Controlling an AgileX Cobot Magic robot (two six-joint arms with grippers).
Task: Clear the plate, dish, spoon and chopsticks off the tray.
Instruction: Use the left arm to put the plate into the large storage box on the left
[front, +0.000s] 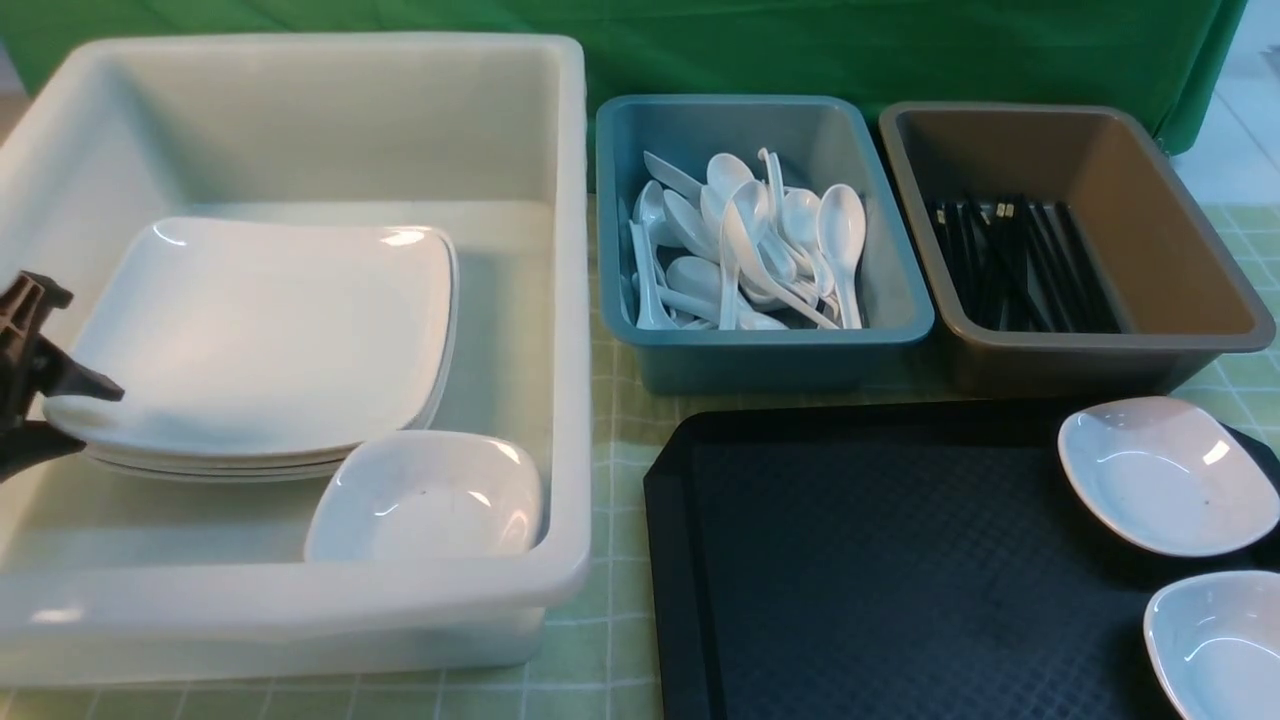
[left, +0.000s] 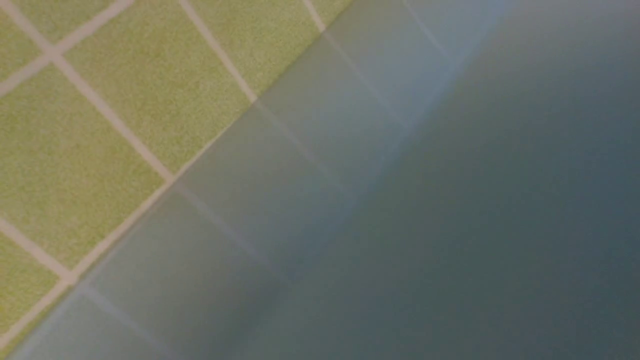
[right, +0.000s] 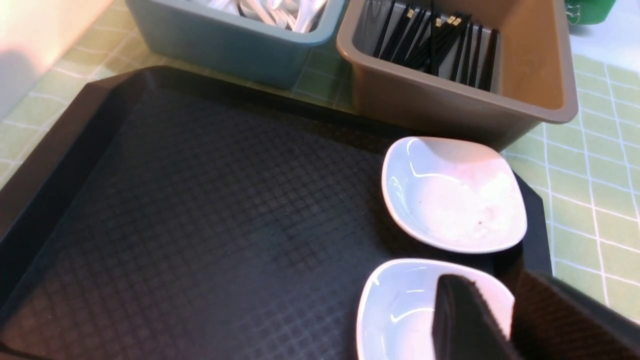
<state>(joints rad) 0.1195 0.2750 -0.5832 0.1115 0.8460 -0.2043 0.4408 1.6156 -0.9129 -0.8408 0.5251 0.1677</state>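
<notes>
At the near right corner of the black tray (right: 225, 200), my right end effector (right: 500, 295) was over the near dish (right: 400, 310). Its fingers were partly open, with only a narrow gap between. I could not tell whether the pads were already pressing the rim.

Just beyond, close to the first but apart from it, the far dish (right: 452, 195) sat against the tray's right edge. Both are small, squarish and shallow, with no long axis to line up on. The rest of the tray was bare dimpled plastic.

Across the checked green surface (front: 610, 640), my left end effector (front: 40, 380) hovered at the left edge of the plate (front: 250, 330) topping a stack in the white tub (front: 560, 300). It was about half open and still opening, and its wrist camera showed only blurred cloth. Another small dish (front: 425, 500) lay in that tub's near right corner.

Farther back, spoons (front: 745, 250) filled the teal tub (front: 770, 360) and chopsticks (front: 1020, 265) the brown tub (front: 1100, 360).

By my reading only the two dishes were left to clear. Both lay on my right arm's side, well apart from my left, and the near one came first.
</notes>
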